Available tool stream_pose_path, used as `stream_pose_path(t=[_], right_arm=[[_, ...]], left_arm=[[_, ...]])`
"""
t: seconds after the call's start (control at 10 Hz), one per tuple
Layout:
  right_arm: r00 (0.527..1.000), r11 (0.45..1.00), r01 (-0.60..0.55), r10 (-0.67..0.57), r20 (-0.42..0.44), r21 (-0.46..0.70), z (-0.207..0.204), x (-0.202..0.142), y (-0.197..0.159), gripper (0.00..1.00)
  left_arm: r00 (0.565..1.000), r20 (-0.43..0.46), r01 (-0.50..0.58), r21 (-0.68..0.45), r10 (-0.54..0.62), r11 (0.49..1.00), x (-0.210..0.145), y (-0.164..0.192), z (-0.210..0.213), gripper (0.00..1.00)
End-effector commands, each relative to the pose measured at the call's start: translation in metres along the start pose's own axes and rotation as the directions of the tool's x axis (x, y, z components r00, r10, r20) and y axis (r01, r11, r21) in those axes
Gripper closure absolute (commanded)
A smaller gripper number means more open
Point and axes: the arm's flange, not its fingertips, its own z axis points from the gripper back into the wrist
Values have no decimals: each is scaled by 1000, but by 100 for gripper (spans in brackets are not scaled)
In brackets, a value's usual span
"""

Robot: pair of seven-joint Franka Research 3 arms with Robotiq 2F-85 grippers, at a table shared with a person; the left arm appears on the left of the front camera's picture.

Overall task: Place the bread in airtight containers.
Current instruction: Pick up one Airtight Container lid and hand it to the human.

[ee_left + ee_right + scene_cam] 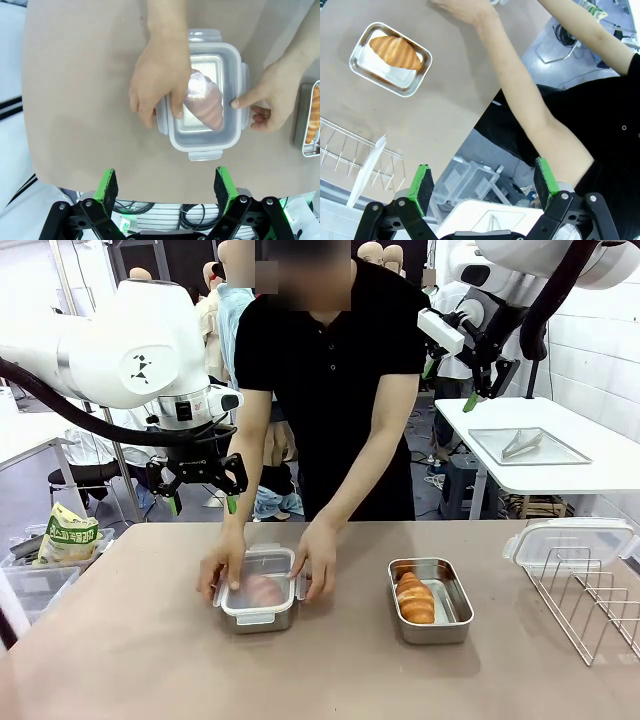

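Observation:
Two steel airtight containers stand mid-table. The left container (256,618) (205,146) has its clear lid on, and a bread croissant (260,588) (209,104) shows dimly through it. A person's hands (222,575) (160,80) press on the lid's sides. The right container (432,630) (380,80) (304,120) is open, with a golden croissant (415,598) (395,52) lying in it. My left gripper (203,504) (166,184) hangs open above and in front of the left container. My right gripper (450,383) (482,182) is open too, held high at the far right beside the person's arm.
A wire rack (590,605) (345,150) stands at the table's right edge with a clear lid (570,538) (367,170) leaning on it. A flat tray with tongs (528,446) lies on a white table behind. A printed bag (67,535) rests in bins at the left.

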Motion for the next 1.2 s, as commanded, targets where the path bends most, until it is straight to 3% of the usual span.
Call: stream_pose_path(t=[0.0,1.1], right_arm=[[1000,1000,-5,5,-5,-9,1,-1,-1,0],[1000,1000,-5,5,-5,-9,1,-1,-1,0]], left_arm=[[1000,1,-2,-4,2,1000,0,2,1,0],[1000,1,-2,-4,2,1000,0,2,1,0]])
